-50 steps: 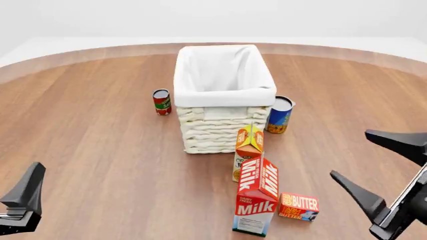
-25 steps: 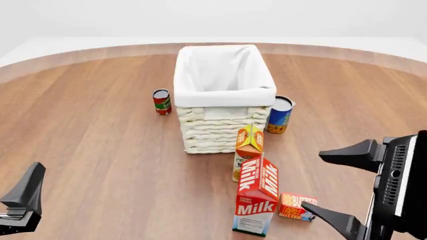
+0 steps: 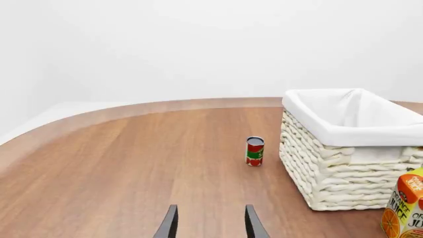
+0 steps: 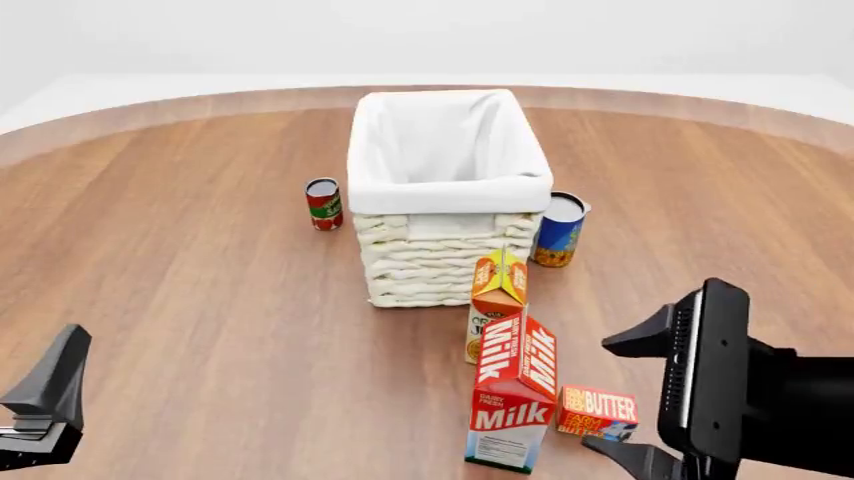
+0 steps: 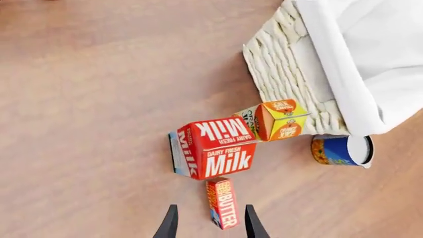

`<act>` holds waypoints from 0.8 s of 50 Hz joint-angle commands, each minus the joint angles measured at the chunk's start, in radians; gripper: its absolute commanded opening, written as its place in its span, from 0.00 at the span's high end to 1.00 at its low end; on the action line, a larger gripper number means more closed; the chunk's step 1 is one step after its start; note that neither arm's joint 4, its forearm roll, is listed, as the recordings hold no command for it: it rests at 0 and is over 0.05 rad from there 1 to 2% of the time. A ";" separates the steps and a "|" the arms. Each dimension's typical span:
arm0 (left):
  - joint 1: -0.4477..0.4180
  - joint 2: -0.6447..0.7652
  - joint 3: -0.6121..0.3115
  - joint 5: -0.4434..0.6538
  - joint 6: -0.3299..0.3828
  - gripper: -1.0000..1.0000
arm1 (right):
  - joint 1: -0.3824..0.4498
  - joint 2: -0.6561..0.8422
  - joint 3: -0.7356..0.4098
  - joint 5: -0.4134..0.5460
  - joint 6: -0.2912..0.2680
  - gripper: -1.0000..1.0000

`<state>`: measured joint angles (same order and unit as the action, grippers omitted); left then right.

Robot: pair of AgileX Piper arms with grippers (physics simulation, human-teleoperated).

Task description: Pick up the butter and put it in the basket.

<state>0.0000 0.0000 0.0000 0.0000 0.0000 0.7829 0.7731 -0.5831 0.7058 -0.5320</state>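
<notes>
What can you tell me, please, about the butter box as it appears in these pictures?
The butter is a small flat rectangular box, red-orange with yellow BUTTER lettering and a blue corner, looking like printed card. It lies flat on the wooden table, close beside the base of the taller milk carton, on that carton's right in the front view; whether they touch cannot be told. Nothing grips it: the right end effector hangs open just above it, fingers either side of its near end in the right wrist view.

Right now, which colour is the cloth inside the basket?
White; the cloth shows best in the front view.
</notes>
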 commanded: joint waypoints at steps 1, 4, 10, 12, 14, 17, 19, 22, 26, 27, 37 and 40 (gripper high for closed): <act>0.000 0.000 0.000 0.000 0.000 0.00 | -0.024 0.065 0.013 0.016 -0.037 0.00; 0.000 0.000 0.000 0.000 0.000 0.00 | -0.039 0.070 0.020 0.013 -0.046 0.00; 0.000 0.000 0.000 0.000 0.000 0.00 | -0.056 0.069 0.021 0.024 -0.057 0.00; 0.000 0.000 0.000 0.000 0.000 0.00 | -0.061 0.066 0.022 0.029 -0.060 0.00; 0.000 0.000 0.000 0.000 0.000 0.00 | -0.064 0.062 0.023 0.034 -0.062 0.00; 0.000 0.000 0.000 0.000 0.000 0.00 | -0.086 0.057 0.041 0.034 -0.081 0.00; 0.000 0.000 0.000 0.000 0.000 0.00 | -0.097 0.053 0.054 0.033 -0.090 0.00; 0.000 0.000 0.000 0.000 0.000 0.00 | -0.104 0.049 0.059 0.032 -0.092 0.00; 0.000 0.000 0.000 0.000 0.000 0.00 | -0.107 0.046 0.068 0.032 -0.091 0.00; 0.000 0.000 0.000 0.000 0.000 0.00 | -0.122 0.043 0.075 0.030 -0.104 0.00; 0.000 0.000 0.000 0.000 0.000 0.00 | -0.186 0.052 0.104 0.011 -0.165 0.00; 0.000 0.000 0.000 0.000 0.000 0.00 | -0.216 0.058 0.121 -0.001 -0.202 0.00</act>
<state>0.0000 0.0000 0.0000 0.0000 0.0000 0.6347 0.8222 -0.4985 0.7249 -0.6640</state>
